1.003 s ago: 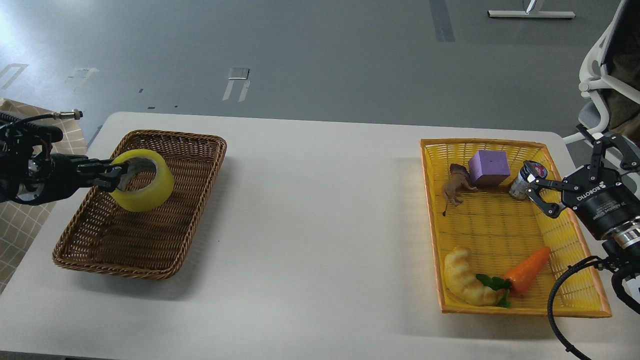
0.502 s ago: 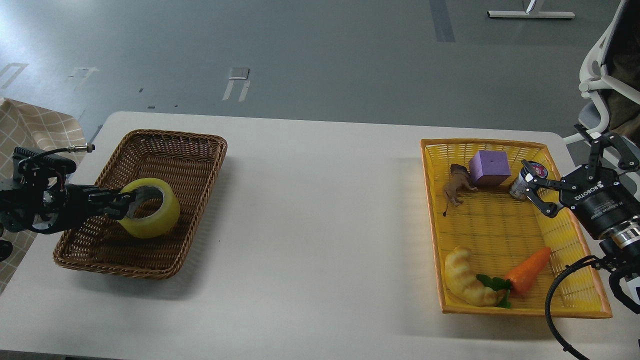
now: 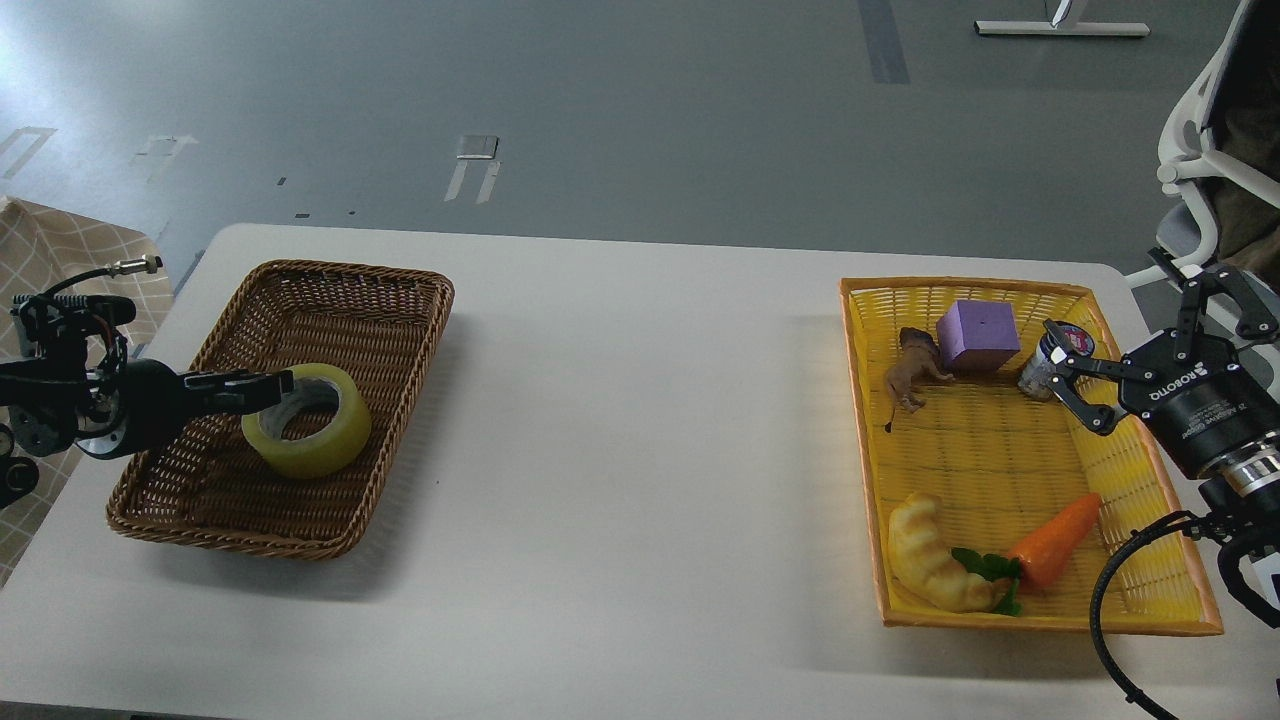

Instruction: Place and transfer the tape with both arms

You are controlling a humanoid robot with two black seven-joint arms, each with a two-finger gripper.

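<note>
The yellow tape lies flat on the floor of the brown wicker basket at the table's left. My left gripper reaches in over the basket's left rim. Its fingers are spread, with their tips at the tape's left edge and apart from it as far as I can see. My right gripper is open and empty. It hovers over the right side of the yellow basket, next to a small can.
The yellow basket holds a purple block, a brown toy animal, a croissant toy and a toy carrot. A white chair stands at the far right. A checked cloth is at the left.
My left gripper lowered the tape from above the brown basket onto its floor and let go. The tape now lies flat. The right arm barely moved.
</note>
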